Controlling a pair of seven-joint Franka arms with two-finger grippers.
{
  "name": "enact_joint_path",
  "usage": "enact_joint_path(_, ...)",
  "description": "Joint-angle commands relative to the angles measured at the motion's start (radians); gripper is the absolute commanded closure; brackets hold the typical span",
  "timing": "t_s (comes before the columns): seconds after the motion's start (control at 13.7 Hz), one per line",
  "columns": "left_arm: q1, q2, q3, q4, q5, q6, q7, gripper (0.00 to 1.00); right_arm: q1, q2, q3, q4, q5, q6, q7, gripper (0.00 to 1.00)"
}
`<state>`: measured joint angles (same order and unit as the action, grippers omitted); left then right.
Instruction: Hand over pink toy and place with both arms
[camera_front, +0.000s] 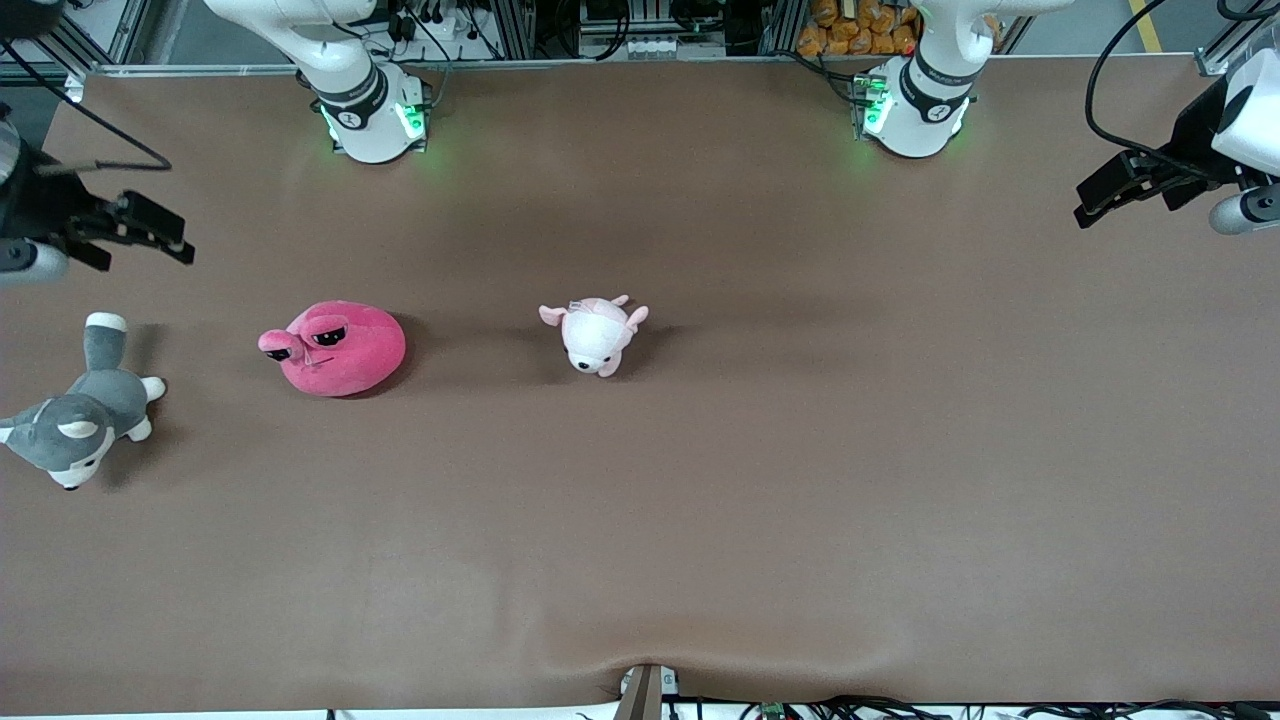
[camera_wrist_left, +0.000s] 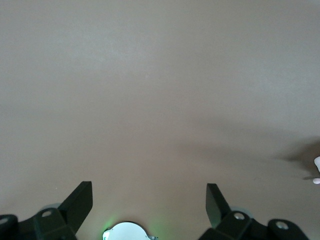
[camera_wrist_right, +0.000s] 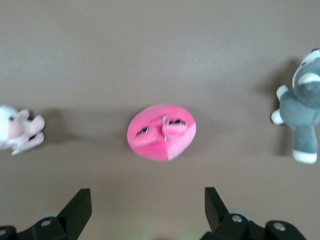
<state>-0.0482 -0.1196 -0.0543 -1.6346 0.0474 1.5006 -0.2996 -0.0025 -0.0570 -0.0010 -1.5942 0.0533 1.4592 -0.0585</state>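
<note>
The pink toy (camera_front: 335, 348) lies on the brown surface (camera_front: 760, 480) toward the right arm's end, between the grey-and-white husky plush (camera_front: 85, 410) and the pale pink-and-white plush (camera_front: 595, 333), apart from both. The right claw (camera_front: 160, 232) hangs in the air over the surface's edge at the right arm's end, above the husky, fingers (camera_wrist_right: 77, 210) spread and holding nothing. The left claw (camera_front: 1105, 195) hangs over the left arm's end, fingers (camera_wrist_left: 80, 202) spread wide, empty, with only bare surface beneath.

no readable text, labels, brands or numbers on anything in view
</note>
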Motion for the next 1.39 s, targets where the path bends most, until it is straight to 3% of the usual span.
enact_joint_path(0.0,0.002,0.023,0.001,0.047,-0.004,-0.016,0.020,0.00,0.009,0.008,-0.002,0.108,-0.006,-0.132,0.000,0.00)
enact_joint_path(0.29,0.005,0.015,0.001,0.044,-0.006,-0.031,0.020,0.00,0.010,0.005,0.001,0.123,0.000,-0.184,0.178,0.00)
enact_joint_path(1.32,0.005,0.011,0.001,0.051,0.002,-0.072,0.082,0.00,0.013,0.009,-0.005,0.063,-0.010,-0.080,0.109,0.00)
